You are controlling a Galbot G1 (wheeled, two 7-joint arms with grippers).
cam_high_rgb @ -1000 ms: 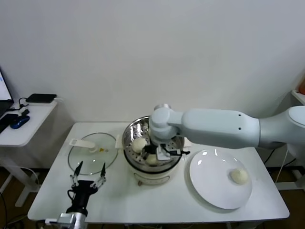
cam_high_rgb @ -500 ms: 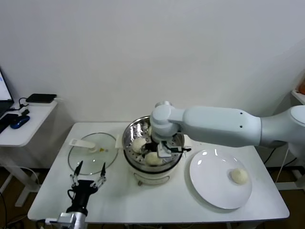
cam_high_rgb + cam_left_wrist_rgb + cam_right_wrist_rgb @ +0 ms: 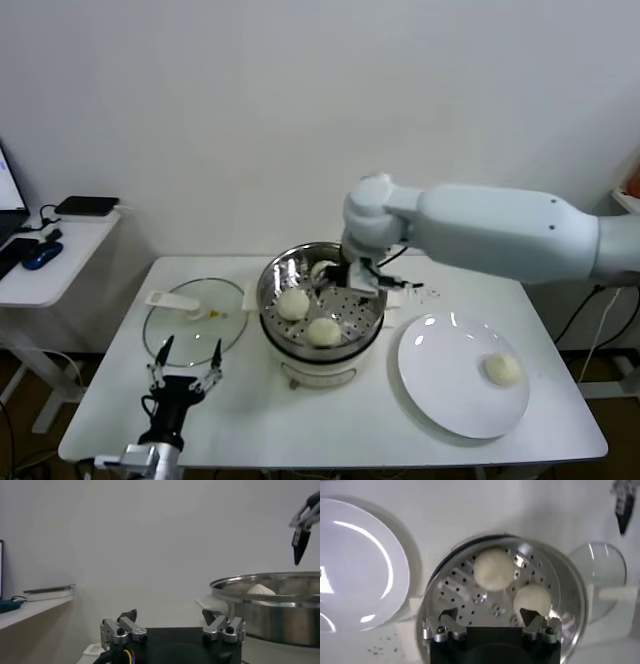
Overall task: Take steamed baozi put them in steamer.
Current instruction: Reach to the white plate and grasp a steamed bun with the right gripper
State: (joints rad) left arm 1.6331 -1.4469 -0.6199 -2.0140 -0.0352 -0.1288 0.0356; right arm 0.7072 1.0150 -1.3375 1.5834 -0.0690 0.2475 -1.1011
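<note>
Head view: three, possibly, cream-white dough buns (image 3: 323, 331) sit in shiny round steel steamer (image 3: 275, 320), centre frame; one bun (image 3: 503, 369) remains on white round plate (image 3: 440, 400); right gripper (image 3: 366, 281) jaws apart, empty; left gripper (image 3: 185, 366) jaws apart, idle.

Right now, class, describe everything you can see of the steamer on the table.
The steamer is a round, shiny steel pot with a perforated tray floor, sitting upright on a white base with side handles, mid-table between the glass lid and the white plate. It stands uncovered. Three baozi show inside in the head view: one toward the lid side, one near the front, and one at the back. The right gripper hangs over the rim's far side, jaws open and empty.
</note>
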